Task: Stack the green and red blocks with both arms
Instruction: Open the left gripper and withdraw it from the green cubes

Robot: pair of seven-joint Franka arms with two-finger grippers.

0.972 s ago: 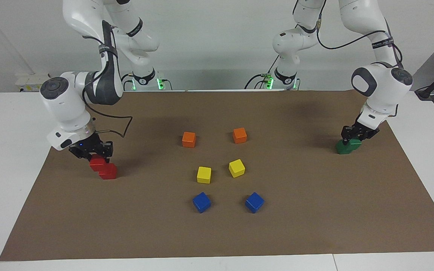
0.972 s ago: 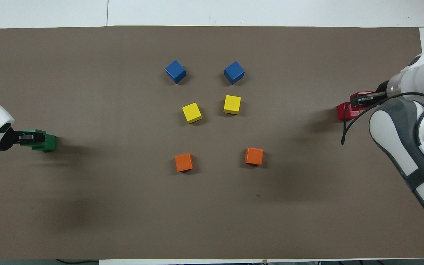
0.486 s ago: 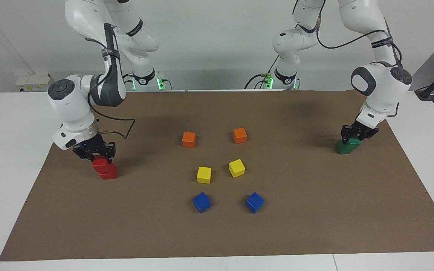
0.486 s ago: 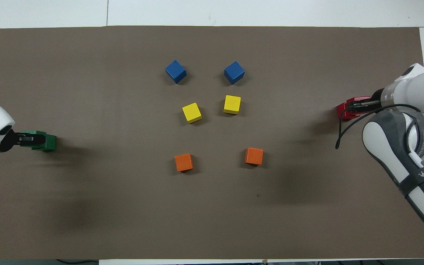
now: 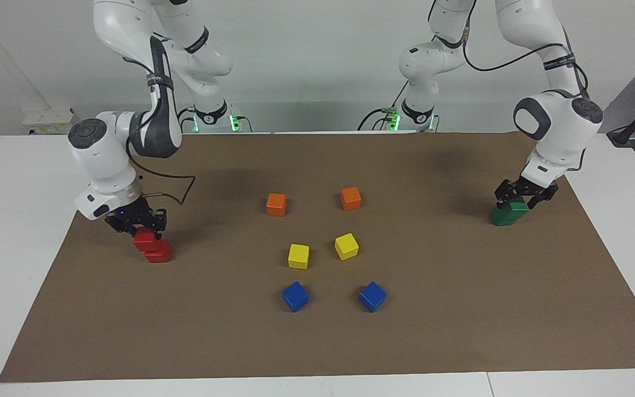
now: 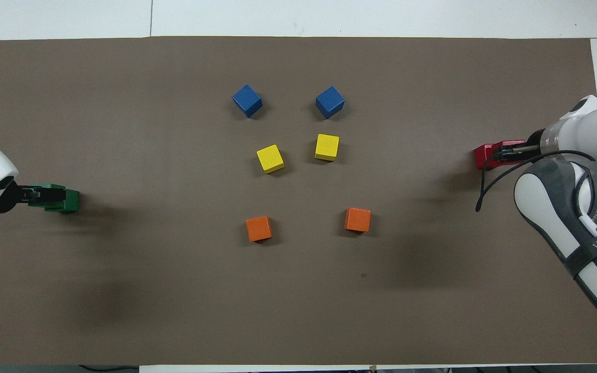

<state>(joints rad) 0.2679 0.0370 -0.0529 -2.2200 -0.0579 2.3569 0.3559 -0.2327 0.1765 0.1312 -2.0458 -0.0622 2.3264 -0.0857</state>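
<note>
My right gripper (image 5: 142, 230) is shut on a red block (image 5: 142, 240) and holds it against the top edge of the second red block (image 5: 159, 253), offset toward the right arm's end of the table. My left gripper (image 5: 522, 199) stands just above the upper green block (image 5: 517, 208) with its fingers spread. That block lies on the second green block (image 5: 501, 217), also offset. In the overhead view the red pair (image 6: 485, 156) and the green pair (image 6: 69, 201) lie at the two ends of the mat, each partly hidden by its gripper.
Two orange cubes (image 5: 276, 204) (image 5: 350, 198), two yellow cubes (image 5: 298, 256) (image 5: 346, 246) and two blue cubes (image 5: 295, 296) (image 5: 372, 296) lie in pairs in the middle of the brown mat (image 5: 461, 309). White table shows around the mat.
My left gripper has risen a little and spread its fingers while the green blocks stayed put. My right arm has shifted slightly, with the red block still in its gripper.
</note>
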